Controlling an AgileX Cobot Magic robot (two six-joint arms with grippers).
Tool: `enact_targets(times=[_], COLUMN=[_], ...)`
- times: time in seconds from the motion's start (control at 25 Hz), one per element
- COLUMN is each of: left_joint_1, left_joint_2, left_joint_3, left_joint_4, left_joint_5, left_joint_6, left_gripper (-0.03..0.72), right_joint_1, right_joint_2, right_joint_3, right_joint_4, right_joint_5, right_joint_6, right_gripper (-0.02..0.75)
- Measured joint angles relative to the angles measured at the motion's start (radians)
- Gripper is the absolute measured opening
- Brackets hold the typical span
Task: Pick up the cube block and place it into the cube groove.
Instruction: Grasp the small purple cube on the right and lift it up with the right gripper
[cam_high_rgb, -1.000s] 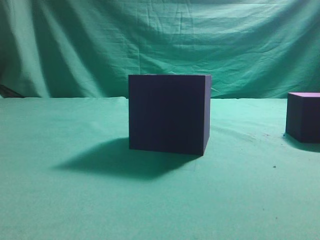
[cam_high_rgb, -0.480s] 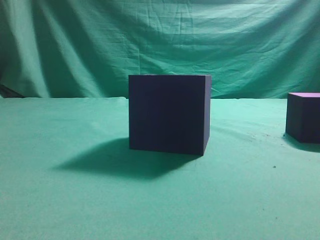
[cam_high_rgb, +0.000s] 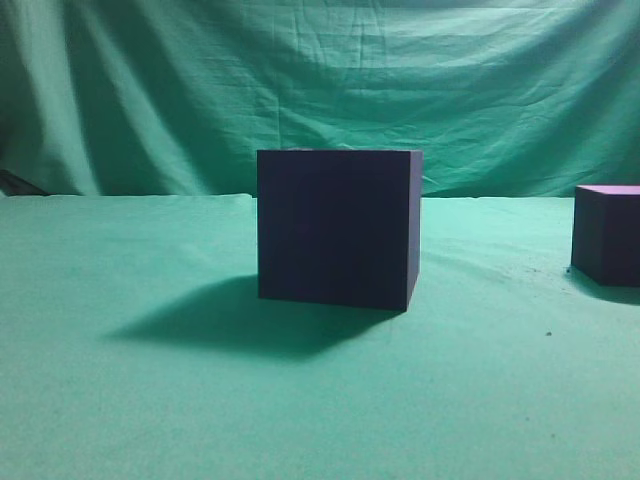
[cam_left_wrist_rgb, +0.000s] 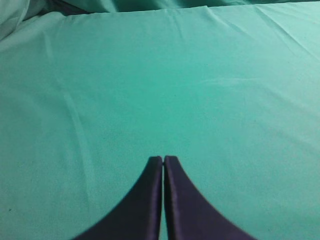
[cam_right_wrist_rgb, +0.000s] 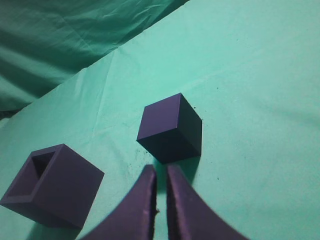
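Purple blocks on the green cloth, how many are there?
2. The larger hollow box stands mid-table; the smaller cube block sits at the exterior view's right edge, just ahead of the right end effector.

Nothing visibly changes across the exterior views: the cube block (cam_high_rgb: 609, 234) sits in the same spot, well to the right of the cube groove (cam_high_rgb: 338, 228).

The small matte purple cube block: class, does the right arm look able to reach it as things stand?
Probably yes. The small matte purple cube block sits just ahead of the right gripper with bare green cloth between; the nearly closed fingers must open first.
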Motion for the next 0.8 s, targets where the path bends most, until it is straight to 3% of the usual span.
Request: enact_targets(times=[0.52, 0.64, 0.8], left_joint_1=[0.0, 0.0, 0.0], left_joint_2=[0.0, 0.0, 0.0], left_joint_3=[0.0, 0.0, 0.0], left_joint_4=[0.0, 0.0, 0.0], left_joint_5=[0.0, 0.0, 0.0], left_joint_6=[0.0, 0.0, 0.0], left_gripper=[0.0, 0.0, 0.0], right_joint_1=[0.0, 0.0, 0.0], right_joint_2=[0.0, 0.0, 0.0], right_joint_3=[0.0, 0.0, 0.0], right_joint_4=[0.0, -0.009, -0.01], right_joint_5=[-0.007, -0.084, -0.299], right_joint_6=[-0.019, -0.042, -0.07], right_gripper=[0.046, 0.046, 0.046])
